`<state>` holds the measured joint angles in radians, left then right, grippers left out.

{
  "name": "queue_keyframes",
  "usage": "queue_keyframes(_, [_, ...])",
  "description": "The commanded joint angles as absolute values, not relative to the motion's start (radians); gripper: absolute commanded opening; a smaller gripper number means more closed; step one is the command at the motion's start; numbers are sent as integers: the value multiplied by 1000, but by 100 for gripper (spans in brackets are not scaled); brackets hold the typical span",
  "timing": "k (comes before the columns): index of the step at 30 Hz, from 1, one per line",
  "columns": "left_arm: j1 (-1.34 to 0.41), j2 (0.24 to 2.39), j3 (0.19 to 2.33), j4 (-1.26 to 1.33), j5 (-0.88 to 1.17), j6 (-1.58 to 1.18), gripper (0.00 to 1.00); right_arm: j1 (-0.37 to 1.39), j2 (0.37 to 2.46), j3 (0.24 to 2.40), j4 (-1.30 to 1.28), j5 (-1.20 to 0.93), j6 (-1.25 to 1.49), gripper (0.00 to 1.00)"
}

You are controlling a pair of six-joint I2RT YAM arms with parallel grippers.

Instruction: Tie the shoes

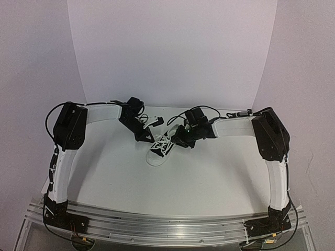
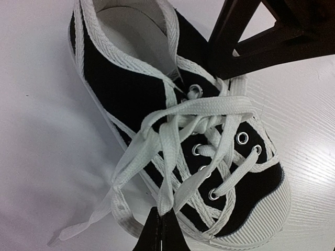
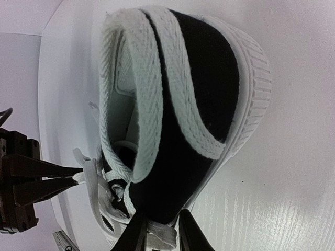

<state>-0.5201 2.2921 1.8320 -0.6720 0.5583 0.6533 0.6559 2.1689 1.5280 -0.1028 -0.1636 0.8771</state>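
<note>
Top: shoe (image 1: 158, 150) mid table (image 1: 104, 178), toe to 7; L gripper (image 1: 147, 137) at its 11, R gripper (image 1: 179, 138) at 2; edges far, room all round.
L wrist: L gripper clenched on lace (image 2: 166, 172) at 6.
R wrist: R fingers (image 3: 135, 235) astride lace, grip unclear.
Step, prob.: getting lace into R grip for the bow; next, form it w/o arms clashing.

Both my arms reach forward with elbows out, wrists angled inward and nearly meeting. My left gripper (image 1: 147, 137) is pinched tight; my right gripper (image 1: 178, 139) has its fingers narrowly apart.
</note>
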Motion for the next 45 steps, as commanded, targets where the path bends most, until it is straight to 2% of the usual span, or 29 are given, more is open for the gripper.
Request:
queue_keyframes(1, [-517,2255,1837,-676,578,651,0,664,2139,1540,-118,-185,933,24])
queue_keyframes(6, [-517,2258,1845,-675,573,651,0,664,2132,1531,-127,-209,997,23])
queue_keyframes(11, [-517,2257,1845,-677,572,652,0,664,2125,1541,-158,-190,1003,14])
queue_keyframes(14, [-518,2258,1845,-679,571,654,0,664,2124,1550,-189,-194,1008,20])
queue_keyframes(23, [-518,2262,1851,-682,570,658,0,665,2111,1550,-216,-187,1013,21])
queue_keyframes(31, [-517,2265,1855,-686,569,660,0,664,2120,1564,-224,-190,1011,0])
queue_keyframes(38, [-517,2266,1855,-689,568,664,0,664,2111,1577,-252,-207,1020,0])
queue_keyframes(41, [-517,2267,1856,-688,568,664,0,664,2107,1574,-260,-220,1021,14])
queue_keyframes(45, [-518,2266,1858,-689,569,664,0,664,2107,1572,-266,-225,1031,19])
